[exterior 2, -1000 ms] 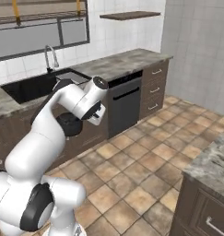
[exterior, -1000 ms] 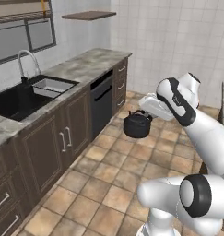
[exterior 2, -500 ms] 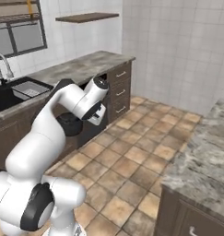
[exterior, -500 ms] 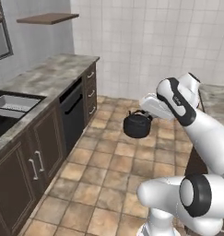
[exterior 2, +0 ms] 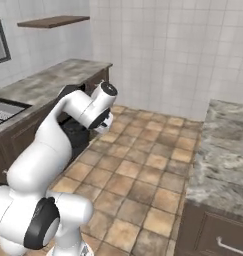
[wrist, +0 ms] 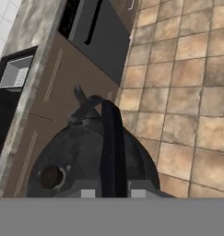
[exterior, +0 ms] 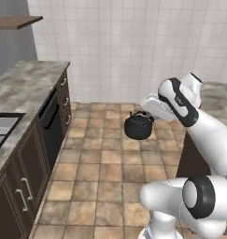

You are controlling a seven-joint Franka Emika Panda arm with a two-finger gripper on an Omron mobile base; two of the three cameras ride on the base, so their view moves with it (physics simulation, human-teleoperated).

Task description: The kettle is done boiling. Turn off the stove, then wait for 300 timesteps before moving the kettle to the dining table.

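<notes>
In the left base view, the kettle (exterior: 138,127) hangs in the air over the tiled floor (exterior: 101,163), carried just below the hand (exterior: 150,111) at the end of the white arm. It is well clear of the brown cabinets and their marble top (exterior: 26,86) on the left. On the far right, behind the arm, a strip of grey-beige marble (exterior: 217,100) shows, likely the dining table.

In the right base view, the arm reaches right and forward, and the kettle (exterior 2: 74,131) is a dark shape mostly hidden behind the forearm. The dining table (exterior 2: 225,155) runs along the right side, its desk top bare where it can be seen, well apart from the kettle.

In the hand view, the hand (wrist: 112,193) is closed tight on the thin arched handle (wrist: 112,143), which runs straight up between the finger tips. The round black body, the knobbed lid (wrist: 51,176) and the short spout (wrist: 79,95) hang below it, over floor tiles and cabinet fronts.

The step in hand seems to be the carry to the dining table. The next move calls for bringing the kettle over that marble top, lowering it upright until it rests, then opening the hand.
</notes>
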